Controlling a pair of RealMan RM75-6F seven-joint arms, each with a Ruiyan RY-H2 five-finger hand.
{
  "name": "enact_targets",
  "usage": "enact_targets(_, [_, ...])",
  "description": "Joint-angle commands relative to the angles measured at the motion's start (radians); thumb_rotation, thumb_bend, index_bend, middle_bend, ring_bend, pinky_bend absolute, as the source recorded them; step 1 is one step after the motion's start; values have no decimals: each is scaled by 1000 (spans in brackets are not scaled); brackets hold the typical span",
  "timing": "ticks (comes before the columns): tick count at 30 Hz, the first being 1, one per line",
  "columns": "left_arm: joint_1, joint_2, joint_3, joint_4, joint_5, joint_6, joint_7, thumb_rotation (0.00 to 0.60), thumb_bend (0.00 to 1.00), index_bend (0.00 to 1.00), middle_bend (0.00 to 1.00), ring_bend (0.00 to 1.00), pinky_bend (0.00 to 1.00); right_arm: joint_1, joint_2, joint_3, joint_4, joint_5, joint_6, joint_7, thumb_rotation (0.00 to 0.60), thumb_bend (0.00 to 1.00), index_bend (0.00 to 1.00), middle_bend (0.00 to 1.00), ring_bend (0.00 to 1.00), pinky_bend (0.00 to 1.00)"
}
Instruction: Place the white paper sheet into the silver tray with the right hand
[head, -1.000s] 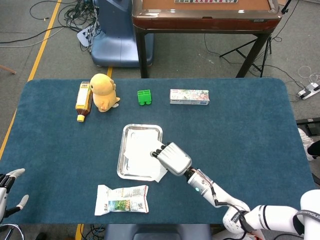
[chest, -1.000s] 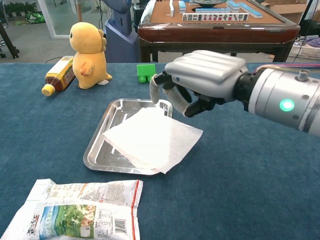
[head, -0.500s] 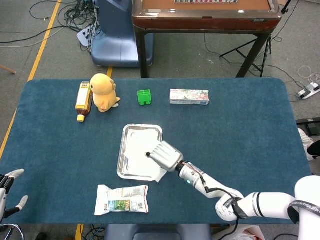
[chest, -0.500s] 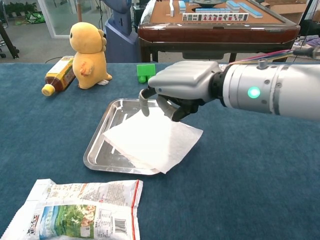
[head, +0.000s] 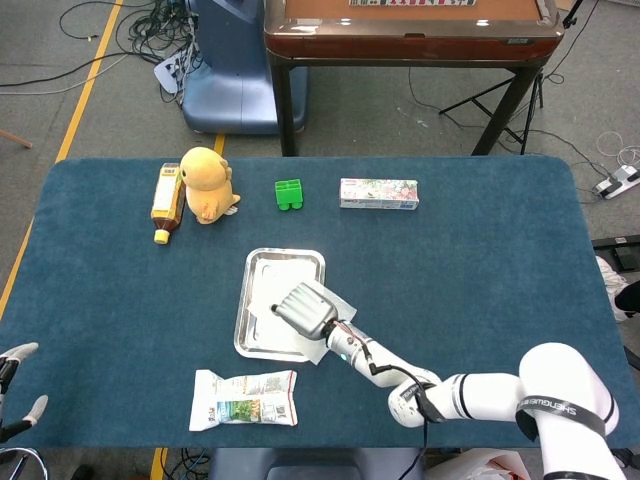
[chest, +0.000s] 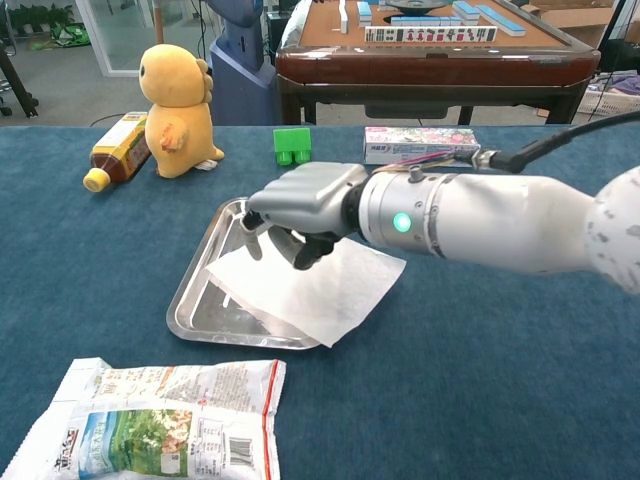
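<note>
In the silver tray (chest: 190, 300), mid-bench: white paper sheet (chest: 330, 295), one, lying mostly inside the tray, its near right corner draped over the rim onto the blue cloth.

Above the sheet: right hand (chest: 300, 205), palm down over the tray's far half, fingers (chest: 252, 236) curled downward toward the paper with nothing seen between them; whether the tips touch the sheet cannot be told. A second ago this hand stood off to the right of the tray and higher; it has since travelled leftward and lowered over the sheet. The paper's position appears unchanged. Judged meaning: sheet already released, hand now placed to press or nudge the overhanging part inward; placement nearly complete.

Near left edge of bench: left hand (head: 18, 390), only partly in frame, fingers apart, holding nothing.

Surrounding stock: snack packet (chest: 150, 420) in front of the tray; yellow plush toy (chest: 178, 100) and bottle (chest: 118, 150) far left; green block (chest: 291, 143); printed carton (chest: 418, 143).
</note>
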Motion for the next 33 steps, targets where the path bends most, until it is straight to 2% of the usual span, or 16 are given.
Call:
enact_targets(1, [3, 0, 1, 2, -2, 3, -3, 600, 246, 200, 217, 208, 127, 28, -34, -4, 42, 24, -9, 3, 600, 1000, 365, 757, 752, 777])
enact_targets(16, [21, 1, 1, 16, -10, 13, -19, 600, 246, 200, 217, 208, 127, 102, -152, -21, 221, 71, -41, 32, 600, 1000, 365, 749, 752, 777])
enact_targets(33, [21, -1, -1, 31, -11, 4, -31, 600, 246, 200, 217, 208, 127, 128, -203, -15, 323, 102, -35, 56, 600, 1000, 365, 747, 752, 777])
